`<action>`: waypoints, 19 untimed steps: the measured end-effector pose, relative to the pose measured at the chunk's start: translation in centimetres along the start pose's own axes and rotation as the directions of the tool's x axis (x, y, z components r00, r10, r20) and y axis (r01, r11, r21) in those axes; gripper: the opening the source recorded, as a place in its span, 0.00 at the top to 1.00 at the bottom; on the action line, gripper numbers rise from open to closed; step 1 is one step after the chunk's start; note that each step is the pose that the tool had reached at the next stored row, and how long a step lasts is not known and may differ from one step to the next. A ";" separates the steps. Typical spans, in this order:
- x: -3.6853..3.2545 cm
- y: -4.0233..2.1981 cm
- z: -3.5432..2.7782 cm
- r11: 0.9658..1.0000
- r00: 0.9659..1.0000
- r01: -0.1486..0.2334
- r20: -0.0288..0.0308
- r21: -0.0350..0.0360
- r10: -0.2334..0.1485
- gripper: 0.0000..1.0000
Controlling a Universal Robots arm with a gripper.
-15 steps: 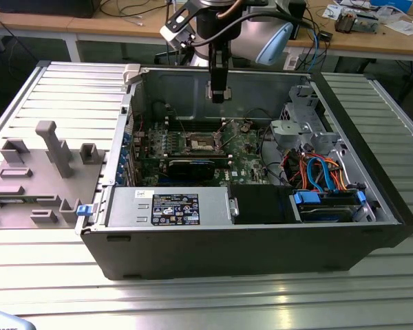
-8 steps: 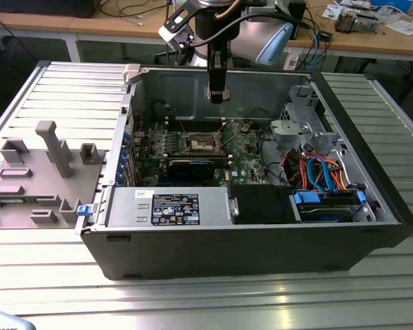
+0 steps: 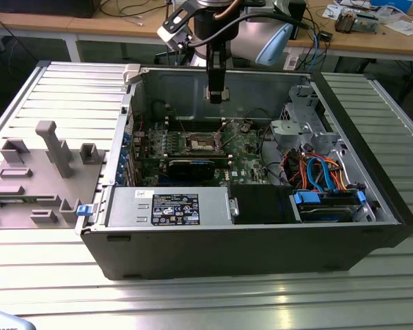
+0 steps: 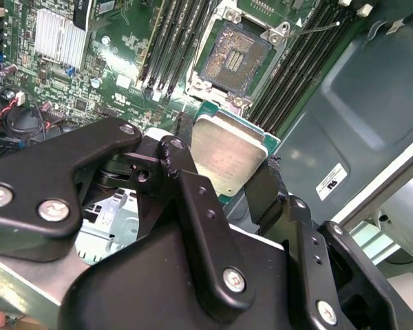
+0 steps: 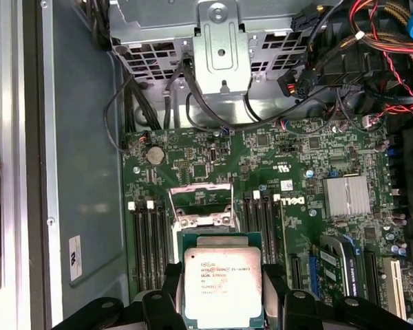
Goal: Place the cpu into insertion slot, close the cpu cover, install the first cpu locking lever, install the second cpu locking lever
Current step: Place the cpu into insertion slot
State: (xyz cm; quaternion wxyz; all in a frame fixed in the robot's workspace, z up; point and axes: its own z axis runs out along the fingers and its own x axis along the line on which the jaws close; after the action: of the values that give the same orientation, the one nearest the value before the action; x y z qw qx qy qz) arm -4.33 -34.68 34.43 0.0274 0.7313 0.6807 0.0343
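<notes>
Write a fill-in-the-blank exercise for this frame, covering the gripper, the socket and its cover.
1. Above the board, the gripper is shut on the ____.
2. The insertion slot is ____, with its contacts bare.
3. The cpu cover is ____, not shut over the slot.
Missing words: cpu; empty; open.

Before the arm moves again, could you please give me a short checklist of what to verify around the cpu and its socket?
1. The gripper is shut on the cpu, at opposite edges: ok.
2. The insertion slot is empty, contacts bare: ok.
3. The cpu cover is raised off the slot: ok.
4. The cpu hangs clear of the motherboard: ok.
5. The cpu's orientation matches the slot: cannot tell.
</notes>
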 end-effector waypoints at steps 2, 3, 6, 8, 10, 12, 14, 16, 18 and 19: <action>-0.03 -0.03 0.00 1.000 1.000 0.000 0.000 0.000 0.000 0.45; -0.03 -0.04 0.00 1.000 1.000 0.000 0.000 0.000 0.000 0.45; -0.07 -0.20 0.05 1.000 1.000 0.000 0.000 0.000 0.000 0.45; -0.09 -0.31 0.11 1.000 1.000 0.000 -0.001 0.000 0.000 0.45; -0.10 -0.34 0.14 1.000 1.000 0.000 -0.002 0.000 0.000 0.45; -0.12 -0.38 0.20 1.000 1.000 0.000 -0.002 0.000 0.000 0.45; -0.12 -0.41 0.24 1.000 1.000 0.000 -0.003 0.000 0.000 0.45; -0.14 -0.62 0.70 1.000 1.000 0.000 -0.003 0.000 0.000 0.45; -0.14 -0.63 0.72 1.000 1.000 0.000 -0.003 0.000 0.000 0.45; -0.14 -0.63 0.74 1.000 1.000 0.000 -0.003 0.000 0.000 0.45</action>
State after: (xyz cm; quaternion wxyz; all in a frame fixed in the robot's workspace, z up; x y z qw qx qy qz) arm -4.90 -34.78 33.64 0.0262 0.7313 0.6806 0.0353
